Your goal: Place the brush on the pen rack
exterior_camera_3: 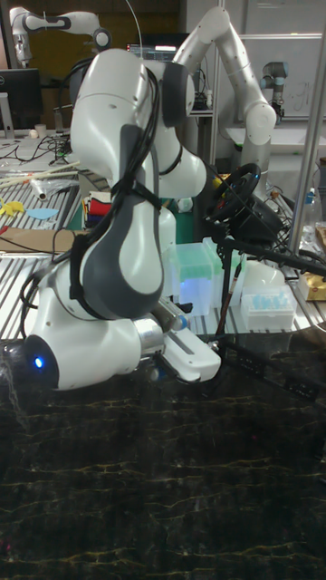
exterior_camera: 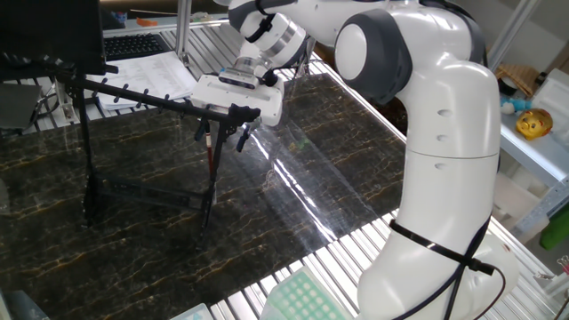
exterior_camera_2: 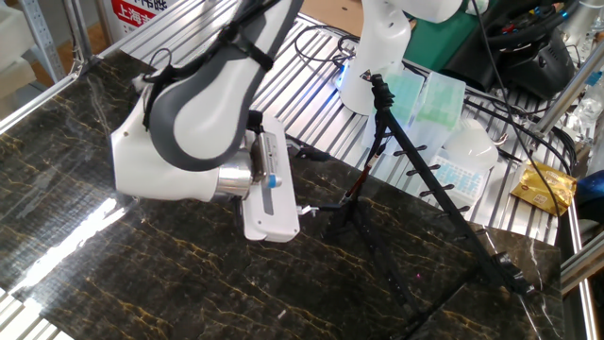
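Leftmost in one fixed view stands the single pen rack (exterior_camera: 133, 96), a black rod frame on the dark marbled counter (exterior_camera: 293, 191), its pegged top bar running rightward to the leg nearest the arm. At that right end hangs the one brush (exterior_camera: 211, 153), dark above and red lower down, upright just beside the leg and clear of the counter; it looks to be hung from the bar, though the exact peg is too small to make out. Further right, the end effector (exterior_camera: 222, 132) sits at the bar's end, its dark fingers (exterior_camera: 241, 139) pointing nearly level on either side of the brush top. They are open and have let go of the brush. As a judgement, the task is nearly done: the brush appears to be on the rack, and what remains is to draw the arm away without knocking the bar. By count: one rack, one brush, one arm.
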{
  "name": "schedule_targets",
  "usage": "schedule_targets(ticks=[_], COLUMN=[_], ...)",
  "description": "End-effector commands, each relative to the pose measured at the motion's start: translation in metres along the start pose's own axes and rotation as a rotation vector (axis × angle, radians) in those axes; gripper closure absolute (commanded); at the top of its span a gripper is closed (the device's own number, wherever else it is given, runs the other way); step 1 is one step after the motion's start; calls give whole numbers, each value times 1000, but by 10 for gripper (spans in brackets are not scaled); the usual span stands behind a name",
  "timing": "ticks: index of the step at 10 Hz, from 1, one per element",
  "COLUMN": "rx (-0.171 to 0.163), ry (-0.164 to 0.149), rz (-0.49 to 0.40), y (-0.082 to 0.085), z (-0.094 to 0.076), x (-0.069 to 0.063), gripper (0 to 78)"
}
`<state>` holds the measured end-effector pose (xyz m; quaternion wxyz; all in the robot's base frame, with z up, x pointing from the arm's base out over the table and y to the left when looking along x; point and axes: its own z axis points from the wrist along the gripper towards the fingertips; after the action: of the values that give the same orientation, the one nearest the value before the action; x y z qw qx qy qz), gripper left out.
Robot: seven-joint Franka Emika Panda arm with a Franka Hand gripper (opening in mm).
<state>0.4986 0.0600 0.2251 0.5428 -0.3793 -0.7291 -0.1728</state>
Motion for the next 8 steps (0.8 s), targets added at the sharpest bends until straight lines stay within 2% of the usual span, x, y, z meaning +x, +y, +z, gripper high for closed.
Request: schedule_targets(ticks=[1,2,4,6,7,8], rx=[234,241,243,222,196,191], ry=[-427,-434,-426,-394,-383,-388], rz=[-175,-203,-246,-271,-284,-288], y=[11,11,9,8,6,5], z=[-30,-40,-55,-64,-66,-66], x=[-14,-14,-13,-13,-12,-12], gripper=[1,1,1,1,1,1])
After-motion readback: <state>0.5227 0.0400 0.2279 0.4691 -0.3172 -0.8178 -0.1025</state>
